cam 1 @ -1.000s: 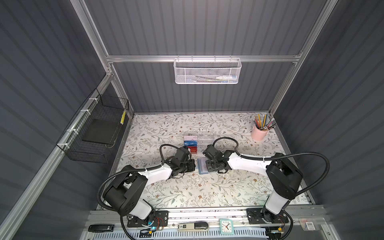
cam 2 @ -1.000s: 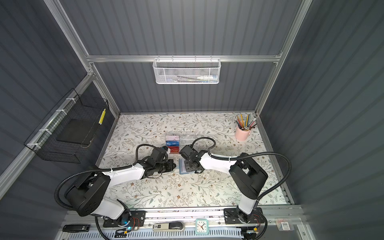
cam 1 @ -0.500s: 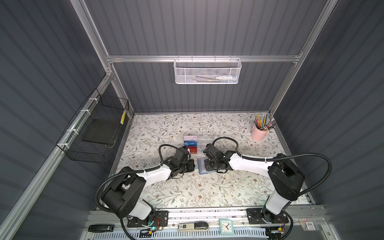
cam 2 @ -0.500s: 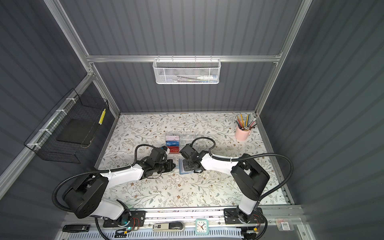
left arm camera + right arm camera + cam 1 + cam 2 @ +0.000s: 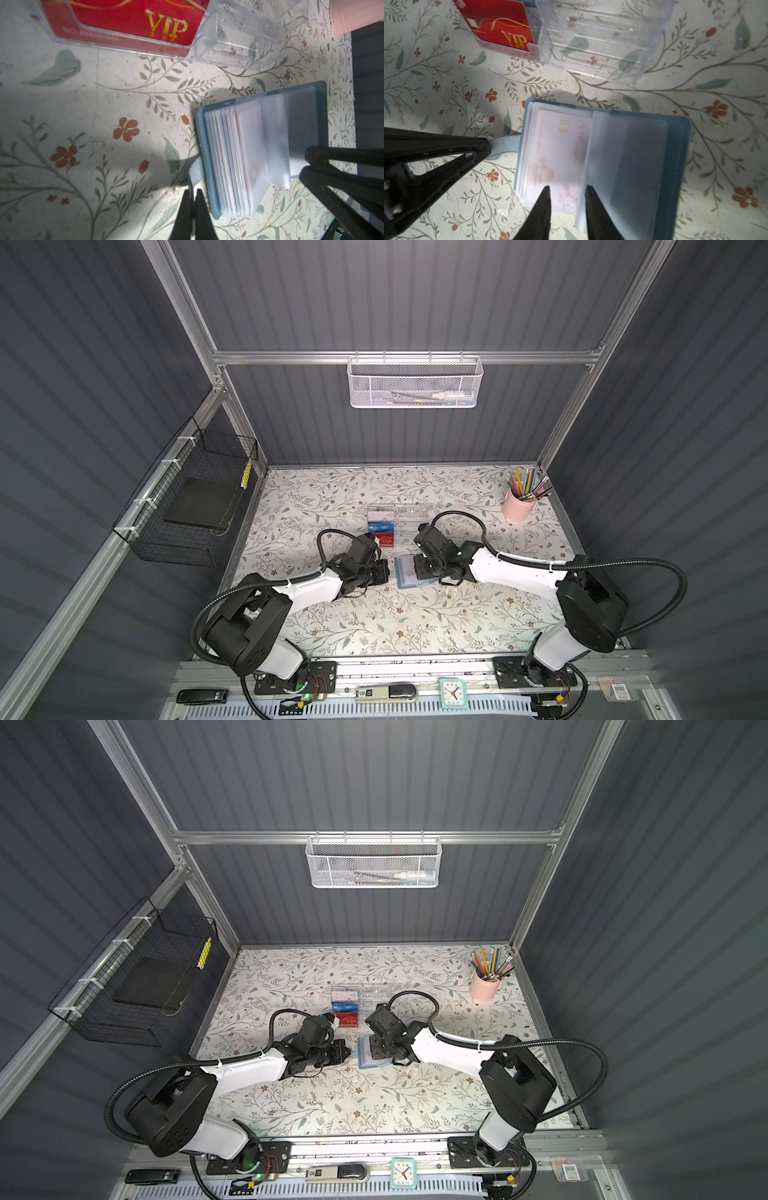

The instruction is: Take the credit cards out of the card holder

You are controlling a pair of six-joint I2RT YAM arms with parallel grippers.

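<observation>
The floral surface (image 5: 374, 626) carries everything, and both arms reach in from the front rail to meet near its middle. A pink cup (image 5: 517, 509) of pencils stands in the far right corner, well apart from the work.

The clear box (image 5: 411, 516) sits at mid-surface, just beyond the card holder. Its left column holds three cards, far to near:
- a pink-white card (image 5: 380, 515)
- a blue credit card (image 5: 381, 526)
- a red VIP card (image 5: 135, 22)

The card holder (image 5: 679, 166) lies open on the surface between the two tools, with its slate-blue cover down and its sleeves up. Most sleeves are stacked on the half toward the left tool. The top one shows a pale pink card (image 5: 556, 158) with VIP print. One clear sleeve (image 5: 623, 166) stands partly lifted. Thin coloured edges show in the stack (which cards they are cannot be told).

Left tool (image 5: 192, 192) — the jaws are pressed together and the tips are low at the surface. They meet the end of the holder's strap (image 5: 506, 145). Whether the strap is pinched cannot be told.

Right tool (image 5: 568, 189) — the jaws stand apart over the open holder. One finger is above the pale pink card and the other is at the edge of the lifted sleeve.
</observation>
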